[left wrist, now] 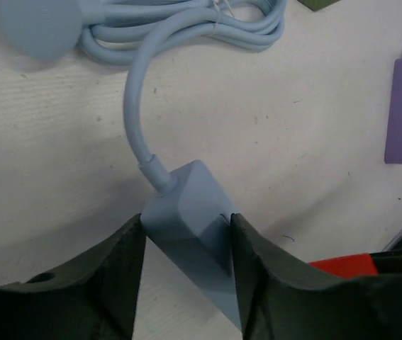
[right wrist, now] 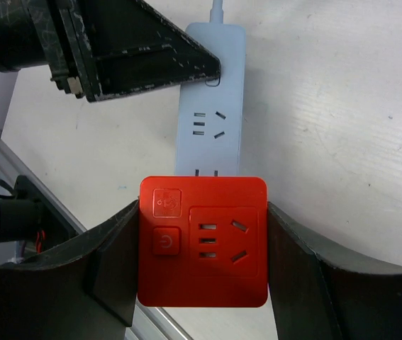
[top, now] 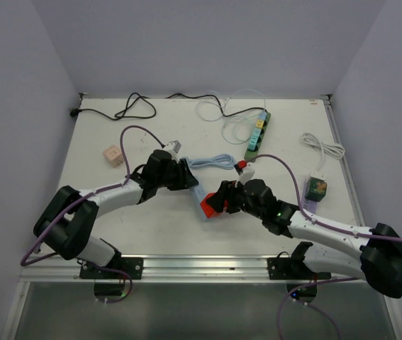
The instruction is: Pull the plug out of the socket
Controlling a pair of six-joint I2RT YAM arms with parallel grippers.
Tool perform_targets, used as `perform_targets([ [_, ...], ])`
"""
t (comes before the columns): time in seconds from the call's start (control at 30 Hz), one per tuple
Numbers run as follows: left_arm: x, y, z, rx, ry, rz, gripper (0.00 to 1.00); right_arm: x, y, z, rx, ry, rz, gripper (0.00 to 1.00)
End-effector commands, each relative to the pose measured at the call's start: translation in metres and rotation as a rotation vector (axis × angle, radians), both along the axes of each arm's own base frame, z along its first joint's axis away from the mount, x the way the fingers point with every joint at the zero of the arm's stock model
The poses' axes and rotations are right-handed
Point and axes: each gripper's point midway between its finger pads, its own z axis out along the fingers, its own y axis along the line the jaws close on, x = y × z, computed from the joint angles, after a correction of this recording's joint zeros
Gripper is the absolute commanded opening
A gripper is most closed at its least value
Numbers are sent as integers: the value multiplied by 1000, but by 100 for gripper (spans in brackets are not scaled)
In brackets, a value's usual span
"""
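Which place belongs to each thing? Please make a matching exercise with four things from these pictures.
Things:
1. red plug
2. light blue power strip
3. pink cube
4. green power strip

Places:
A. lying loose on the left side
B. between the fingers of the left gripper
C. lying loose at the far side, right of the middle
D. between the fingers of the right gripper

Pairs: 1-D, 2-B, 3-A, 4-C
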Motion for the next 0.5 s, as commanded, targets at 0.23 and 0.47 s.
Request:
perform_targets([
  [0.23, 11, -15, 19, -31, -114, -6, 0, 8, 13, 65, 182, -136, -41, 0],
  [0.47, 13, -1, 8, 54, -117, 25, 0, 14, -16, 75, 196, -216, -153, 0],
])
